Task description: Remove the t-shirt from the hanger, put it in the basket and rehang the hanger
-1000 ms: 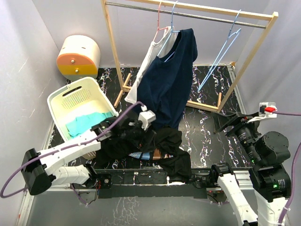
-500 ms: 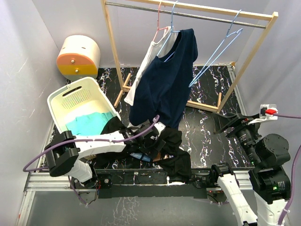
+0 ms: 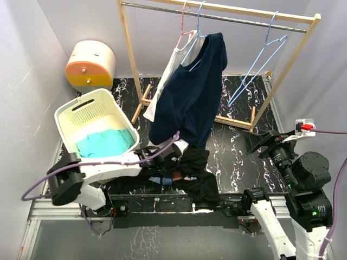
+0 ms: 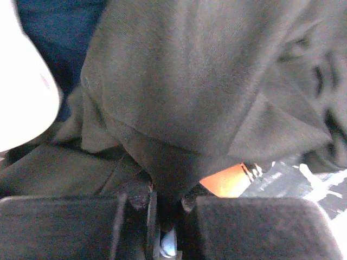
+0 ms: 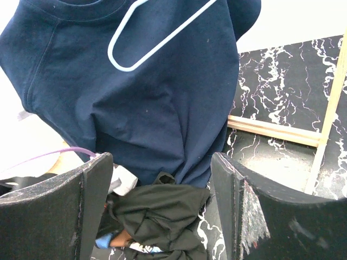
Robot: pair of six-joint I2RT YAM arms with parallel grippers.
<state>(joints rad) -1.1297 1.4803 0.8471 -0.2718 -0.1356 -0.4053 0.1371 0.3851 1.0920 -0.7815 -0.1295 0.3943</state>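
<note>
A navy t-shirt (image 3: 192,97) (image 5: 135,97) hangs on a light blue hanger (image 3: 191,51) (image 5: 157,40) from the rack rail. Below it a black garment (image 3: 195,173) (image 4: 206,81) (image 5: 157,216) lies crumpled on the table over something orange (image 4: 227,181) and light blue. My left gripper (image 3: 172,161) (image 4: 165,216) is low at the pile's middle, shut with a fold of the black fabric drawn into the narrow gap. My right gripper (image 3: 250,142) (image 5: 161,162) is held up at the right, open and empty, facing the navy shirt from a distance.
A white basket (image 3: 81,116) holding teal cloth (image 3: 105,142) stands at the left. The wooden rack (image 3: 130,59) also carries a white shirt (image 3: 168,70) on a pink hanger and a bare blue hanger (image 3: 260,62). An orange-and-cream container (image 3: 90,65) sits back left.
My left arm moved down into the black pile, and its gripper went from open to shut on the fabric. The bare hanger swings. The right arm barely moved.
</note>
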